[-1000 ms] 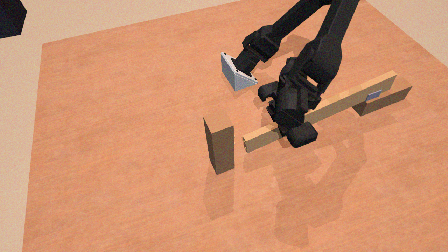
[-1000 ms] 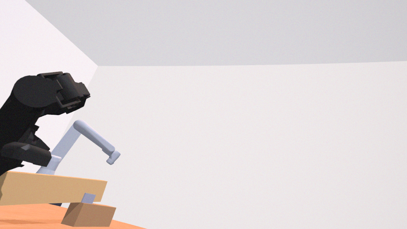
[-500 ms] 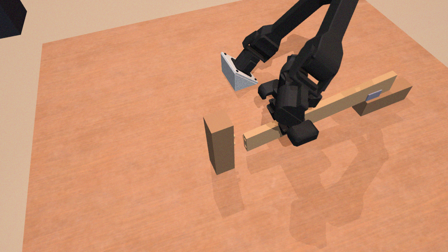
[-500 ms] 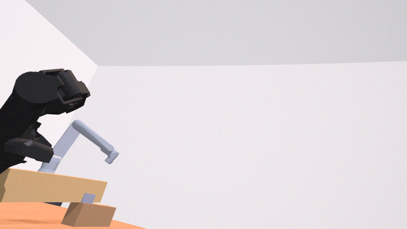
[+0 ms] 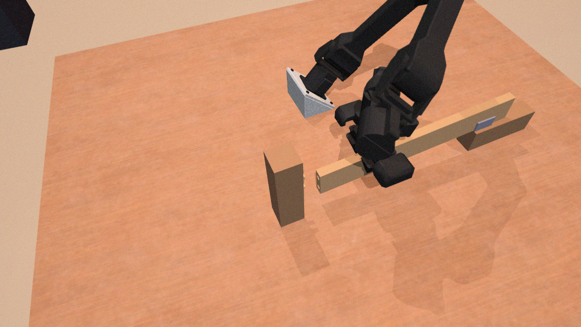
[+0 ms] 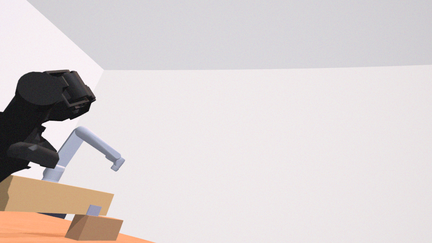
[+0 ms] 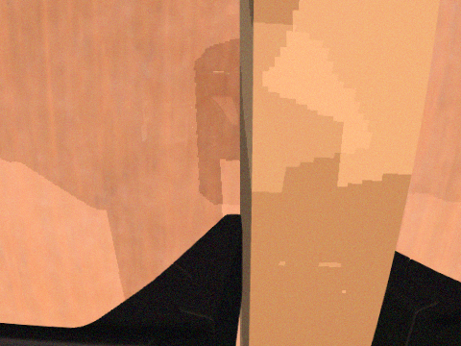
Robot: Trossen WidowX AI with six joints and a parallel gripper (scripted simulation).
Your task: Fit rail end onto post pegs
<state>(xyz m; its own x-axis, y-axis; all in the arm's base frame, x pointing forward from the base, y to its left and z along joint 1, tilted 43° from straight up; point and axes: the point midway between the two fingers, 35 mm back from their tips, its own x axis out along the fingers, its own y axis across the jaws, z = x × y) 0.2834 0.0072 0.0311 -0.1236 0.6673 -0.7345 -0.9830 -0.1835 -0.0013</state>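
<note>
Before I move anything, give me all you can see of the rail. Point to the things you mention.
The rail [image 5: 438,132] [image 6: 57,194] [image 7: 331,216] is a long, straight, rectangular bar of pale, wood-looking material. Its near end faces the post [image 5: 289,190] across a gap and shows two small holes, one above the other; the pegs [image 5: 303,180] aren't in them. The gripper is shut on it partway along. Its far end sits over the footboard block [image 5: 501,130] [image 6: 95,228], behind the bracket's grey-blue plate [image 5: 484,123] [image 6: 93,210].
</note>
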